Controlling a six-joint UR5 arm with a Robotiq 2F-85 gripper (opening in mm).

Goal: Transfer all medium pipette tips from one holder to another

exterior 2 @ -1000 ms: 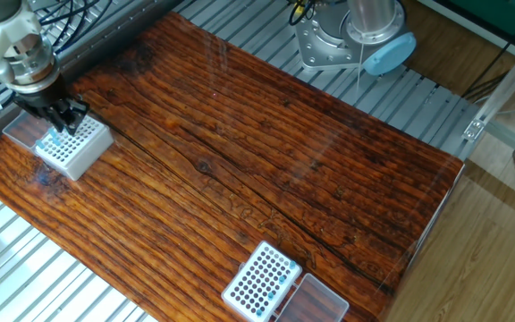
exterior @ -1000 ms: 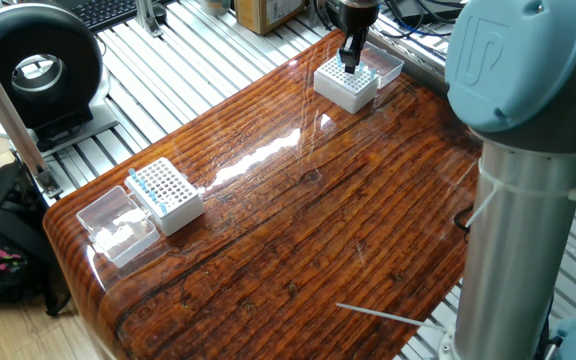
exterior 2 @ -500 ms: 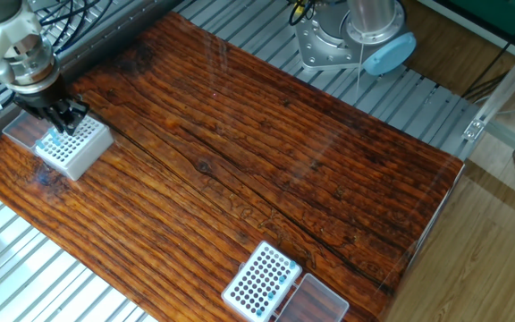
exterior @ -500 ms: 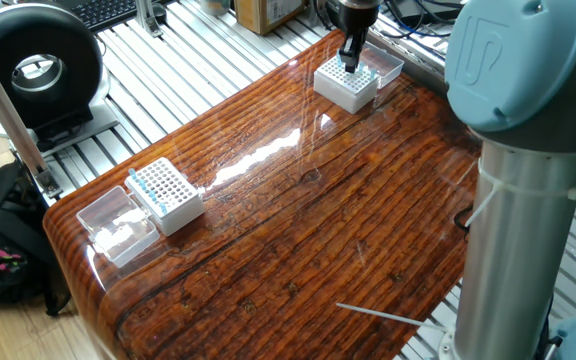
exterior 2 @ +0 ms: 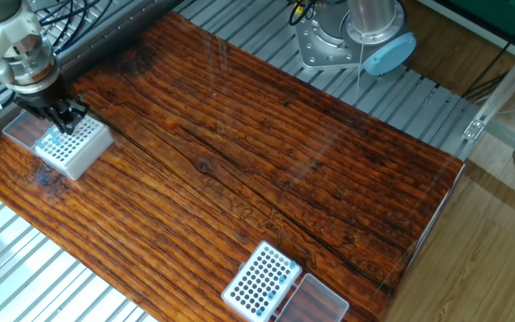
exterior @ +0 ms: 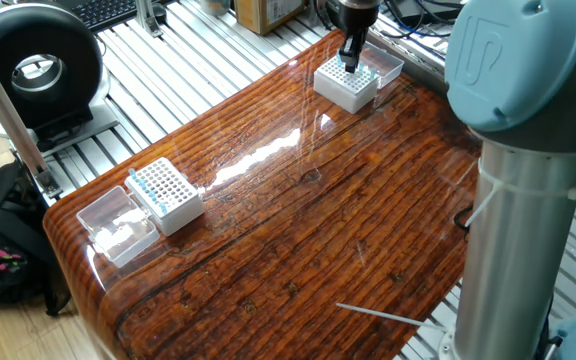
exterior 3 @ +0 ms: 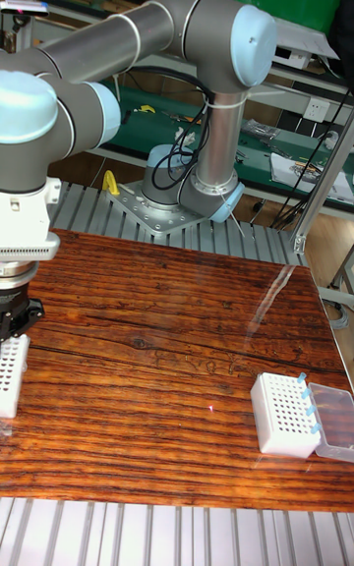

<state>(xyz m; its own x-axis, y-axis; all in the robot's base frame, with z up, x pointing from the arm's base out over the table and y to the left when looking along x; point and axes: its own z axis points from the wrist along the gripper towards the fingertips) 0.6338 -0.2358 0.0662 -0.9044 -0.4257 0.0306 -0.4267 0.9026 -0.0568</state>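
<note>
Medium pipette tips (exterior: 140,183), light blue tops, sit in a row along one edge of the white holder (exterior: 169,195) near the surface's (exterior: 298,230) left corner in one fixed view, with a clear lid (exterior: 117,226) just beside it. I have the gripper (exterior: 351,57) pointing straight down on the second white holder (exterior: 347,84) at the far corner, presumably because the holes only let a tip out vertically. Fingers are too small here, so I cannot tell if they are apart or clamped.

The other fixed view: gripper (exterior 2: 58,125) is low over the far-corner holder (exterior 2: 75,147), fingers look close together, and a speck of light blue shows at their ends, likely a tip. Too blurred to confirm a grip or a release, so I cannot tell. A clear lid (exterior 2: 22,131) lies beside that holder toward the surface edge. The destination holder (exterior 2: 261,281) sits at the near edge, blue tips (exterior 2: 283,276) along the side that faces its own lid (exterior 2: 315,303).

Tall fixed view: gripper (exterior 3: 10,318) is at the left edge, hanging over a holder (exterior 3: 8,373) that is cut off by the frame. Destination holder (exterior 3: 285,414) near the right corner, blue tips (exterior 3: 309,403) on the lid side. My guess is I am closing on one tip to pick it up, with several already moved.
</note>
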